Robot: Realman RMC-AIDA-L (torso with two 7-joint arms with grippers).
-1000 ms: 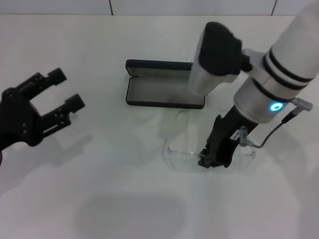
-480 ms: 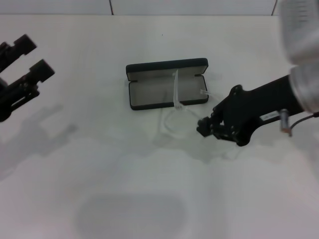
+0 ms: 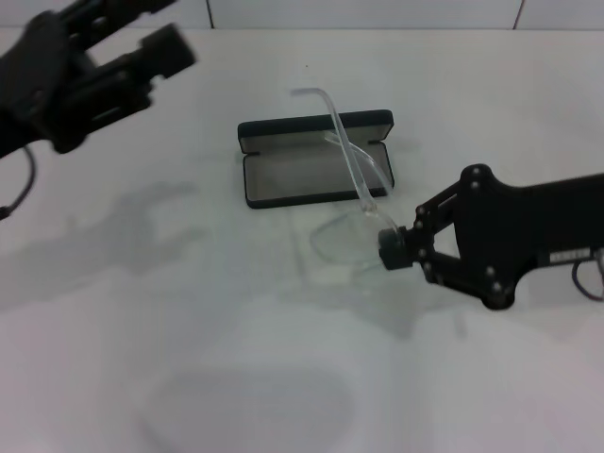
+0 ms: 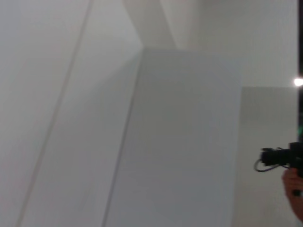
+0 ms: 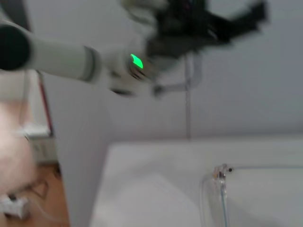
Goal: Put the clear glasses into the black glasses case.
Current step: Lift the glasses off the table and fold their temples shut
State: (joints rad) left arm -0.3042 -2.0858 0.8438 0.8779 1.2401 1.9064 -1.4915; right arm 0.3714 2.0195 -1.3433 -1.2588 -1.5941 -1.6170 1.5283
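Right gripper (image 3: pixel 389 250) reaches in from the right side of the table (image 3: pixel 236 359), fingers clamped on the clear glasses (image 3: pixel 354 203) at one end of the front, near a hinge. Glasses are lifted off the table and tilted: lens part hangs low just in front of the case, one arm sticks up and back over the black glasses case (image 3: pixel 314 158). Probably gripped by the end so the rest of the frame stays free to lower into the tray without the fingers hitting the case walls.

Case sits open near table centre, grey lining up, lid folded back on the far side, so the opening faces the incoming glasses. Nothing inside it yet.

Right wrist view shows a hinge and clear arm of the glasses (image 5: pixel 221 189) close to the camera, which fits a firm hold.

Left gripper (image 3: pixel 94 61) is raised at the far left, well apart from the case, fingers spread and holding nothing; looks to be moving in toward the glasses to take hold of them too
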